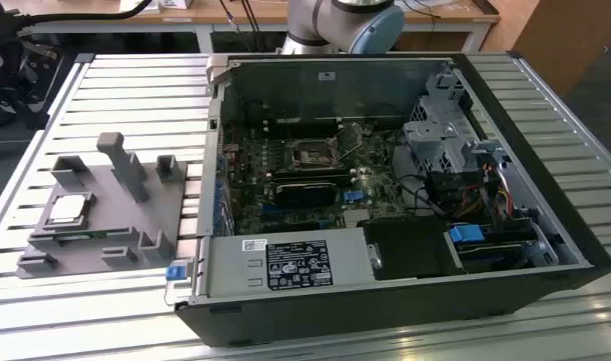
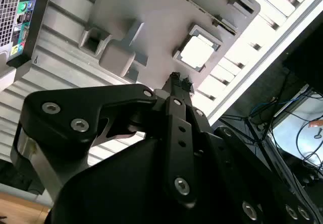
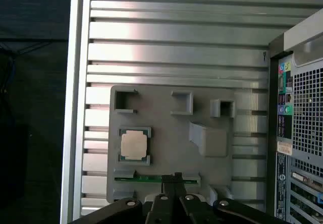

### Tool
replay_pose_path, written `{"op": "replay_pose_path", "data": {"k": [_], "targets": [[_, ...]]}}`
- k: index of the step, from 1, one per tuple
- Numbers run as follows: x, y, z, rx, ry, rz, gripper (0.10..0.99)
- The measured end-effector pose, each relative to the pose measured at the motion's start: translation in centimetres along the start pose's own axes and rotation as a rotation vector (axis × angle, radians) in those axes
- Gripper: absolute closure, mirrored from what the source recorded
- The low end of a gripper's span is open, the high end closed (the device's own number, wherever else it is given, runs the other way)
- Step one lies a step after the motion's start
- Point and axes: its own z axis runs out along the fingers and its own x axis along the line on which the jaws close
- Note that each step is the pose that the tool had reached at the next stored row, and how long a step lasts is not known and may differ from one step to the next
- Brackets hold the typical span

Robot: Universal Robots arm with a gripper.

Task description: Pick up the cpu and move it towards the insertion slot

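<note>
Workshop scene on one slatted metal table, its pale ribs running across the exterior view, with wooden desks and loose cables behind it and dark floor beside it. One black computer case lies open on its side on the table, taking up the exterior view's right and centre. One robot arm shows at the far edge, behind the case. One grey plastic fixture rests flat on the slats, just beside the case on the exterior view's left; it carries one tall post and several shorter brackets, three of them square along one edge in the first wrist view. One black gripper hangs above the fixture's edge, over a green strip seated there; its fingertips appear pressed together and grip nothing. One insertion slot, dark with a silvery frame, sits on the board inside the case, well apart from the fixture. One cpu, pale and square, lies flat in a recess of the fixture, near the gripper but clear of it.
</note>
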Motion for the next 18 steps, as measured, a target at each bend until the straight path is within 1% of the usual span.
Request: {"op": "replay_pose_path", "data": {"k": [5, 9, 14, 16, 18], "targets": [[0.12, 0.0, 0.01, 0.0, 0.0, 0.0, 0.98], [0.56, 0.01, 0.01, 0.0, 0.0, 0.0, 0.98], [1.57, 0.03, 0.06, 0.0, -0.0001, 0.0, 0.98], [2.27, 0.03, 0.1, 0.0, 0.0, 0.0, 0.98], [2.75, 0.04, 0.17, 0.0, 0.0, 0.0, 0.98]]}}
